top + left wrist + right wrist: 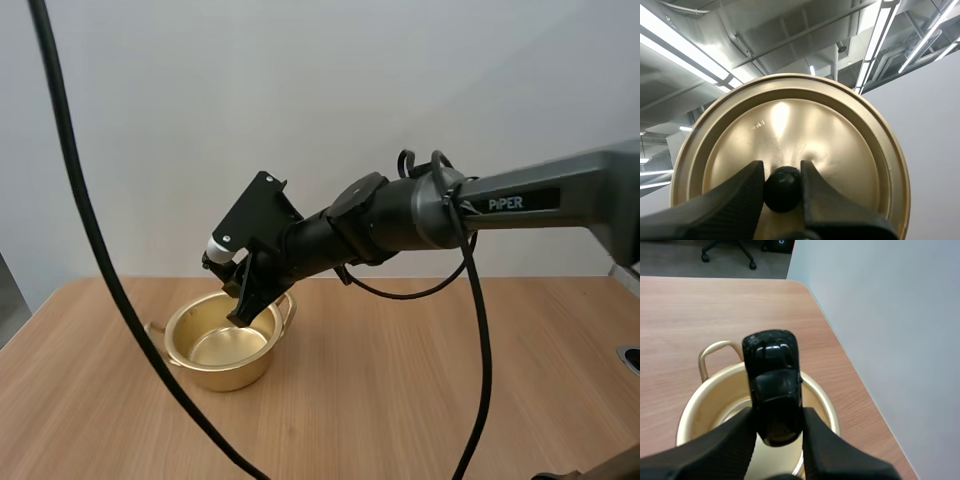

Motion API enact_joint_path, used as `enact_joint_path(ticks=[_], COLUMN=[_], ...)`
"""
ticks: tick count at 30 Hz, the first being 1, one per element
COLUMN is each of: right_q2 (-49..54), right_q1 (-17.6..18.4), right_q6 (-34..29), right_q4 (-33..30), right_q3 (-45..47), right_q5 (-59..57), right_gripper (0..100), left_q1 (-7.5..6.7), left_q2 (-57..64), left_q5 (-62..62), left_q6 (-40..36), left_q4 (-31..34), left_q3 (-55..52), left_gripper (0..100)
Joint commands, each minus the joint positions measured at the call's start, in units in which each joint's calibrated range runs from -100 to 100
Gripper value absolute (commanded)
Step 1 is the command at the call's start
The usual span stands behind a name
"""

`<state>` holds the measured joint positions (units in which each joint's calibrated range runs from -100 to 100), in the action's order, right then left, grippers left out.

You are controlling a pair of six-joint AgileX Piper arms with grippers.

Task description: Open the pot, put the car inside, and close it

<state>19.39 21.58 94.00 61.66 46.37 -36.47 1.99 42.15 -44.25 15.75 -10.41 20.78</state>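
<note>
The gold pot (222, 345) stands open on the wooden table, its inside bare. My right gripper (250, 300) hangs over the pot. In the right wrist view the gripper (776, 427) is shut on a glossy black toy car (773, 385), which is held above the pot (700, 410). In the left wrist view my left gripper (782, 187) is shut on the black knob (783, 189) of the gold lid (790, 135), which is held up off the pot with its top face toward the camera.
The wooden table (420, 390) spreads wide to the right and front of the pot. A pale wall stands close behind the table's far edge. The pot has two loop handles (157, 330).
</note>
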Motion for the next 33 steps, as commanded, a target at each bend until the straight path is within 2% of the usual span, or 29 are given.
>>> enact_joint_path(ticks=[1, 11, 16, 26, 33], right_q2=[-6.21, -16.61, -20.20, -23.02, -24.31], right_q1=[0.01, 0.38, 2.02, 2.78, 2.78], right_q6=[-0.03, -0.03, -0.03, -0.03, -0.03], right_q4=[-1.50, -2.47, -4.33, -8.84, -9.85], right_q3=[-1.08, -7.01, -7.83, -7.83, -7.83], right_q5=[1.03, 1.24, 2.24, 10.38, 10.78], right_gripper=[0, 0, 0, 0, 0], left_q1=[0.04, 0.04, 0.04, 0.04, 0.04], left_q2=[0.07, 0.07, 0.07, 0.07, 0.21], left_q5=[-0.28, -0.28, -0.28, -1.36, -1.56], left_q6=[0.01, 0.01, 0.01, 0.40, 0.40], left_q4=[0.16, 0.23, 0.46, 0.44, 0.44], left_q3=[-0.02, -0.02, -0.02, -0.02, -0.02], left_gripper=[0, 0, 0, 0, 0])
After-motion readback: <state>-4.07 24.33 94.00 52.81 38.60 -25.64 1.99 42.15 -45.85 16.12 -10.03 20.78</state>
